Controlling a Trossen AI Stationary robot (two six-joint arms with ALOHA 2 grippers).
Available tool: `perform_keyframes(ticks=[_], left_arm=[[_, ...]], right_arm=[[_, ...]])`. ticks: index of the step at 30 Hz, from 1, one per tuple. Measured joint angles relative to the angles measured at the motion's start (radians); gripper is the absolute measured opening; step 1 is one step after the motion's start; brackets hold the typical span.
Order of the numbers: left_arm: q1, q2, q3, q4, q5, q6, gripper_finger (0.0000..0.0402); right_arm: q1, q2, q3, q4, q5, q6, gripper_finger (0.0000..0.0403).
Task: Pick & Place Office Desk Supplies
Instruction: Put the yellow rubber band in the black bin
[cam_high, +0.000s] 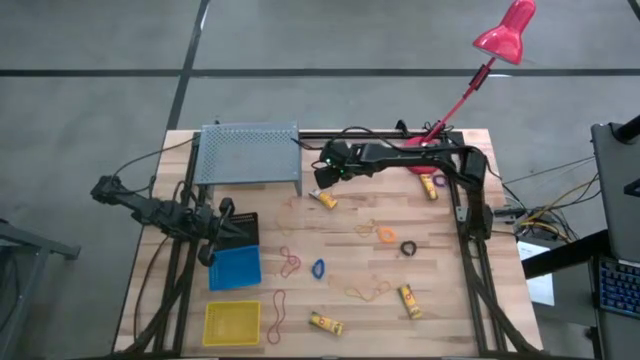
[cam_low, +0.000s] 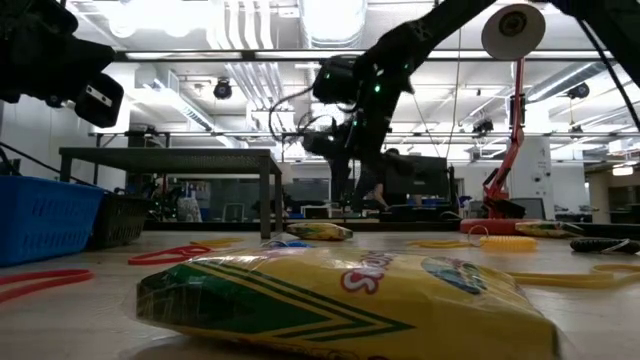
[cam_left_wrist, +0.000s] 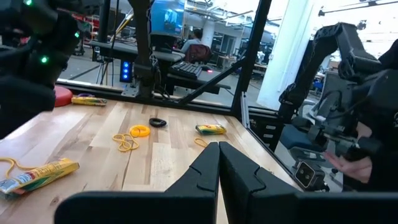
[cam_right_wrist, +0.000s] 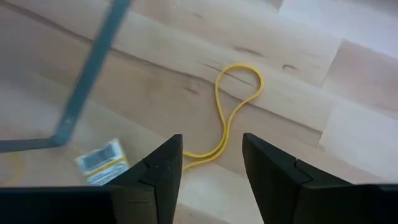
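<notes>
The office desk supplies lie scattered on the wooden table (cam_high: 450, 330): yellow packs (cam_high: 325, 200) (cam_high: 408, 300) (cam_high: 325, 323), red rubber bands (cam_high: 290, 262), an orange ring (cam_high: 387, 235), a black ring (cam_high: 408, 247) and a blue ring (cam_high: 318, 268). My right gripper (cam_right_wrist: 211, 146) hangs open above the table at the far middle, pointing steeply down. A yellow rubber-band loop (cam_right_wrist: 236, 106) lies flat below and ahead of its fingers, with a yellow pack (cam_right_wrist: 102, 162) beside it. My left gripper (cam_left_wrist: 217, 168) waits shut and level by the black bin (cam_high: 235, 228), holding nothing.
A grey mesh riser (cam_high: 250, 155) stands at the far left; one of its legs (cam_right_wrist: 93, 68) is close to my right gripper. Blue (cam_high: 235, 268) and yellow (cam_high: 232, 322) bins sit near left. A pink desk lamp (cam_high: 505, 35) rises at the far right.
</notes>
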Motion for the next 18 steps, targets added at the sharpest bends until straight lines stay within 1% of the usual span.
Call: perform_keyframes(ticks=[14, 18], left_arm=[[0.0, 0.0, 0.0, 0.0, 0.005, 0.0, 0.0014], [0.0, 0.0, 0.0, 0.0, 0.005, 0.0, 0.0014]], right_arm=[[0.001, 0.108, 0.008, 0.029, 0.011, -0.003, 0.0166], [0.001, 0.116, 0.009, 0.035, 0.014, -0.005, 0.0158]])
